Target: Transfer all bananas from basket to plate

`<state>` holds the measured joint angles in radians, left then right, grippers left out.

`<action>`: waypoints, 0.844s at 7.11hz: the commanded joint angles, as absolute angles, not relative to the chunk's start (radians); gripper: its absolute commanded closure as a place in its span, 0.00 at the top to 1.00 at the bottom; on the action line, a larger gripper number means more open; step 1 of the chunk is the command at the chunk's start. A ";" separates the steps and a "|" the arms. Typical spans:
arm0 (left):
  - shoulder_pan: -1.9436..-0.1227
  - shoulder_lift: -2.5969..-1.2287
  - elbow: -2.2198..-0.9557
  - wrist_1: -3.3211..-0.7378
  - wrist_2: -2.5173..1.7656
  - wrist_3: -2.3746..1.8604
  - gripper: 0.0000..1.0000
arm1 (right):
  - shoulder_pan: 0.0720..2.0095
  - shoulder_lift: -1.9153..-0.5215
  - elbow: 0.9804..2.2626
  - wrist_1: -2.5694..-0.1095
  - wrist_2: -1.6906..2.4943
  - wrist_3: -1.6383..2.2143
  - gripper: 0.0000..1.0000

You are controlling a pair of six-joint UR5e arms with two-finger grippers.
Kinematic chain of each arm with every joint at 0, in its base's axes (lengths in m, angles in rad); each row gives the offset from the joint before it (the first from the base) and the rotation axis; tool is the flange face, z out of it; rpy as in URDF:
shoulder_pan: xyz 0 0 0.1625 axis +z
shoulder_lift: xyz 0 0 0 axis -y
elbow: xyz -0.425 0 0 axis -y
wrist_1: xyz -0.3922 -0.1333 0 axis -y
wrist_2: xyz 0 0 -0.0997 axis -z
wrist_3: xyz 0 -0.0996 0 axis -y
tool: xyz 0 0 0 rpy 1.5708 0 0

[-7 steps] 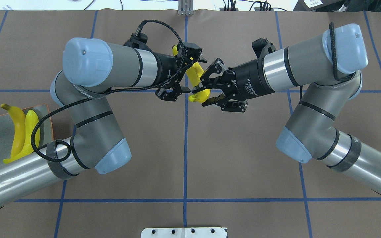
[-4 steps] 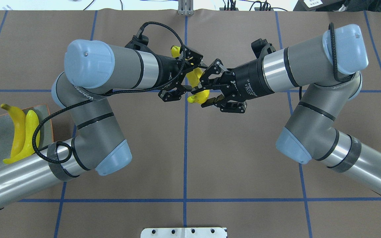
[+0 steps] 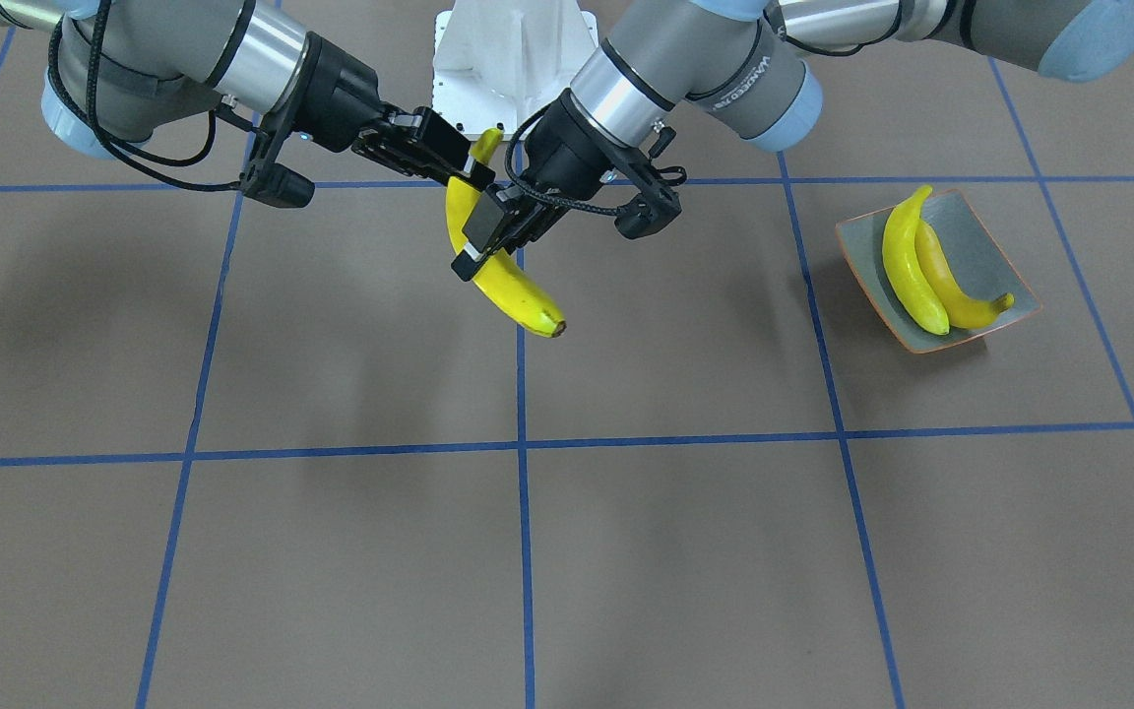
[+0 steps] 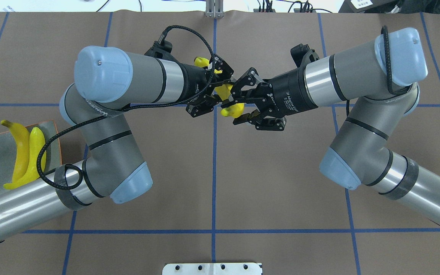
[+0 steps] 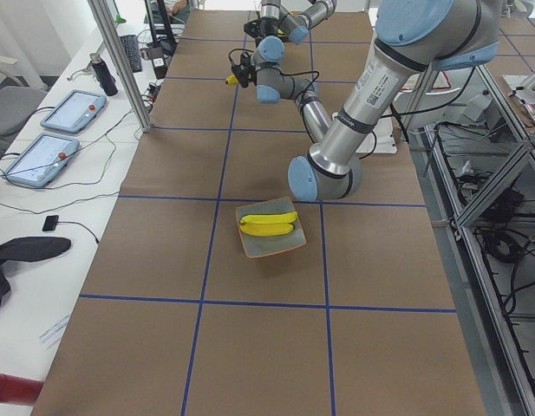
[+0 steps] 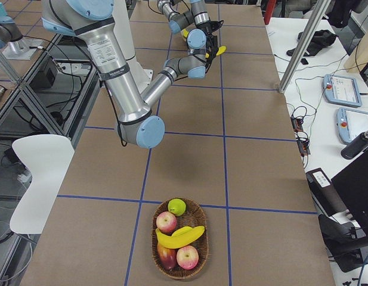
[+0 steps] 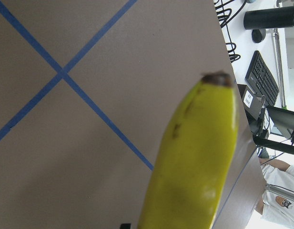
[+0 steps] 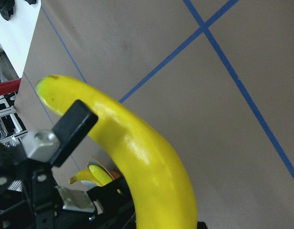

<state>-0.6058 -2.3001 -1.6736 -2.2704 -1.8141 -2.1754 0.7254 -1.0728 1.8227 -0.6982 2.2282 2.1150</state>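
Overhead exterior: finds both grippers nose to nose over a crossing of the blue lines (image 4: 214,160) near the middle of the table (image 4: 273,183), slightly toward 12 o'clock.

Front-facing, shows the held banana (image 3: 518,295) hanging between them above the table, stem end at 12 o'clock, dark tip at 5 o'clock. Has the right gripper (image 3: 462,169) reaching in from 10 o'clock in that view, clenched on the upper part of the held banana. Has the left gripper (image 3: 486,236) coming in from 2 o'clock and closed on its middle, with one black pad (image 3: 481,223) flat against the near side and the other finger behind the fruit.

From the right wrist, catches that same pad pressed on the yellow skin at 9 o'clock of the picture. From the left wrist, sees the dark-tipped end rising from 6 o'clock toward 2 o'clock, against brown table and blue lines.

Places the plate (image 3: 969,234) at 3 o'clock in the front-facing view, well apart from the grippers, and at 8 o'clock in the overhead one. Carries two bananas (image 3: 907,268) lying side by side and touching on the plate.

Leaves a fourth banana (image 6: 179,236) in the basket (image 6: 178,276), at 6 o'clock in the exterior right view, resting among red apples (image 6: 166,222), with a green apple (image 6: 176,207) at 12 o'clock of it.
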 commanded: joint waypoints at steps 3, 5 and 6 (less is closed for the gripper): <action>-0.618 -2.129 -1.795 -2.263 -1.818 -2.105 0.00 | 0.803 -1.199 1.913 -0.699 2.272 2.045 1.00; -0.630 -1.882 -1.977 -2.261 -1.827 -1.969 0.00 | 0.839 -1.291 1.908 -0.701 2.260 1.891 1.00; -0.646 -1.723 -2.059 -2.263 -1.876 -1.836 0.00 | 0.844 -1.328 1.899 -0.701 2.226 1.806 1.00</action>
<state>-0.6309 -1.8916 -1.9617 -2.2619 -1.8377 -1.9616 0.8337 -1.2787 1.9064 -0.7008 2.2529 1.9042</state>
